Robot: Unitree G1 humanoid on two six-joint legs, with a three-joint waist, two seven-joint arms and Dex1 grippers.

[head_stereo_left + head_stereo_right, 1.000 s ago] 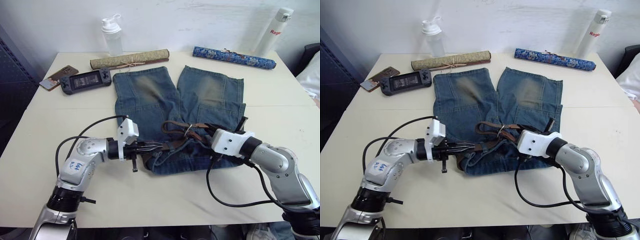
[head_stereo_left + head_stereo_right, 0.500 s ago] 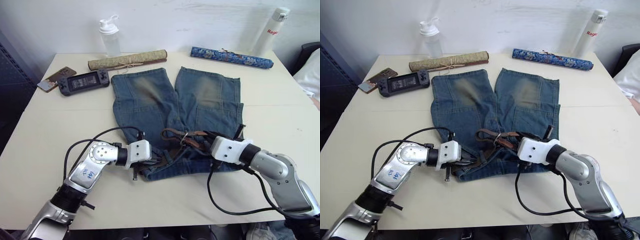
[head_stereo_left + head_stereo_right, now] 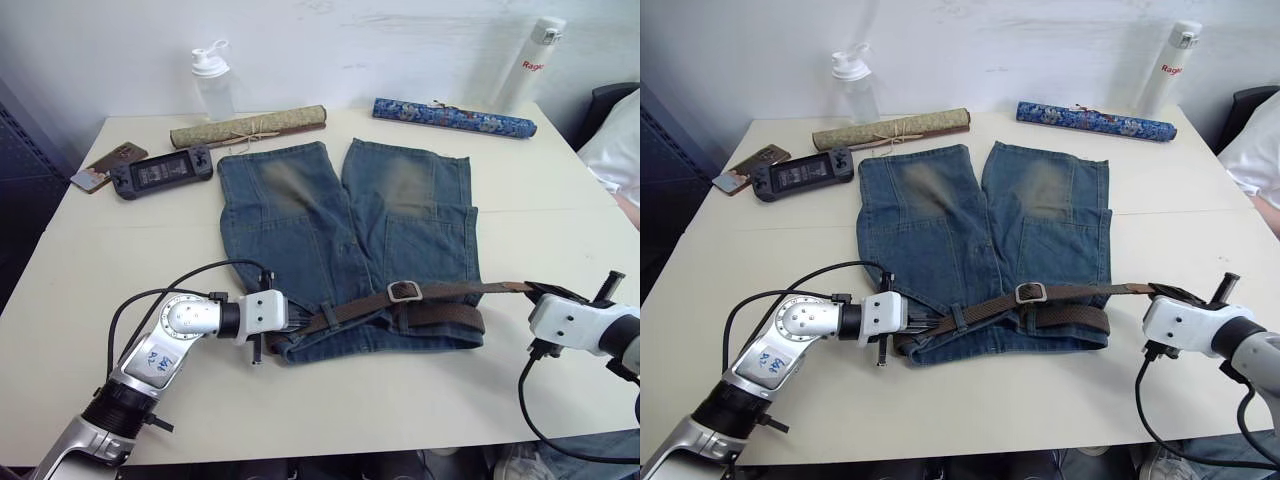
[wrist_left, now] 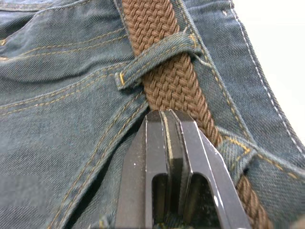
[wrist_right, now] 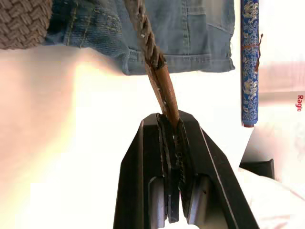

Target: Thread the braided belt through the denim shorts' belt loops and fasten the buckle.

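right wrist view: right gripper pinches braided belt tip; left gripper pressed together on waistband.

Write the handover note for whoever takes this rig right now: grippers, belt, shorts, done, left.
Left gripper: shut, tips on the braided belt beside a belt loop at the waistband's left end.
Right gripper: shut on the belt's tan leather tip, holding it out past the right side of the denim shorts.
Done: belt runs along the waistband through at least that loop; buckle at mid-waistband.
Left: whether the buckle is fastened cannot be told; check it.
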